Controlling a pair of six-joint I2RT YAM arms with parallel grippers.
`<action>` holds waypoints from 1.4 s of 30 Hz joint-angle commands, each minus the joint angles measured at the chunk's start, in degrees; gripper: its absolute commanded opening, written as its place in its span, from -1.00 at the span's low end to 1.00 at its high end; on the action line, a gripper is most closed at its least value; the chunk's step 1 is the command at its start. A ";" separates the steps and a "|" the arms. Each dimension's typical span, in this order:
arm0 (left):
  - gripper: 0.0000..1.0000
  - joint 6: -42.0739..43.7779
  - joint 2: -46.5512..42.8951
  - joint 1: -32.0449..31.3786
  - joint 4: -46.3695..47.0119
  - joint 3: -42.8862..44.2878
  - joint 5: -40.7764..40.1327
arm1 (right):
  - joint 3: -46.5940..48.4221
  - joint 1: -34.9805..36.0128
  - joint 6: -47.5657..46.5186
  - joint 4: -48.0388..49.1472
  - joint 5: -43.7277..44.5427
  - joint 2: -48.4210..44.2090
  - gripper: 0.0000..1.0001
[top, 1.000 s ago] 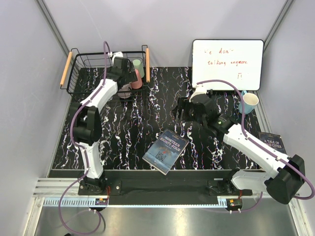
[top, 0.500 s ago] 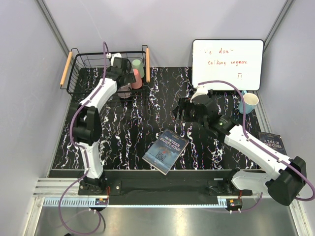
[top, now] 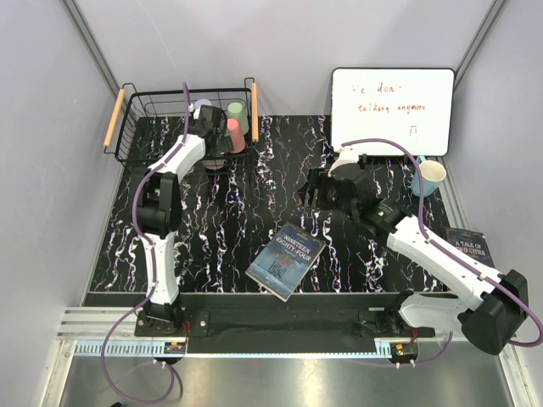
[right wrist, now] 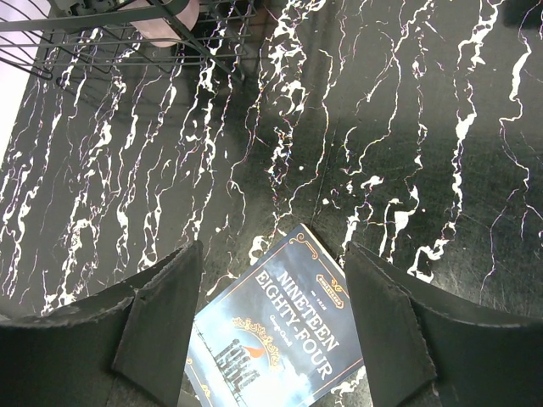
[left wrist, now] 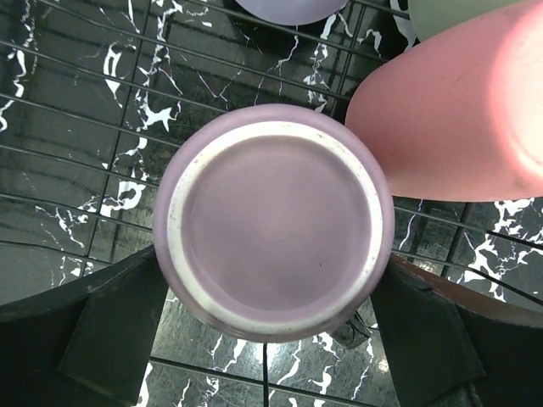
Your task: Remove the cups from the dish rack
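Note:
The black wire dish rack [top: 140,91] with wooden handles stands at the back left. My left gripper [top: 207,125] reaches down into it. In the left wrist view a dusty mauve cup [left wrist: 273,222] stands upside down between its open fingers [left wrist: 110,331], which straddle the cup's sides. A salmon pink cup [left wrist: 450,110] leans beside it, also seen from above [top: 235,136]. A lilac cup [top: 202,105] and a pale green cup [top: 238,114] sit behind. A light blue cup [top: 428,176] stands on the table at the right. My right gripper [top: 318,188] is open and empty above mid-table.
A blue book, Nineteen Eighty-Four [top: 286,260], lies near the front middle and shows between the right fingers [right wrist: 280,339]. A whiteboard [top: 392,110] leans at the back right. A second book [top: 468,244] lies at the right edge. Grey walls close in both sides.
My left gripper has moved further into the rack and come over the mauve cup. The right arm has barely shifted.

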 commanded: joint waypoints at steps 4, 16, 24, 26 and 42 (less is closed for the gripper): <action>0.00 -0.04 -0.79 0.32 0.77 2.36 1.48 | 0.71 0.34 -1.05 1.41 1.59 0.35 0.50; -1.00 2.07 -8.78 0.06 2.53 -0.46 0.60 | 0.36 0.42 -1.14 1.41 2.38 -1.67 0.48; -1.00 2.42 -11.51 0.06 2.18 -1.51 0.25 | -0.69 0.42 -0.79 1.50 2.20 -3.43 0.48; -1.00 2.25 -12.03 -0.03 2.35 -1.51 0.25 | -0.78 0.42 -0.79 1.50 2.29 -3.61 0.48; -1.00 4.00 -21.09 -1.08 8.51 -1.25 4.73 | -0.96 0.42 -1.49 2.29 3.17 -3.78 0.48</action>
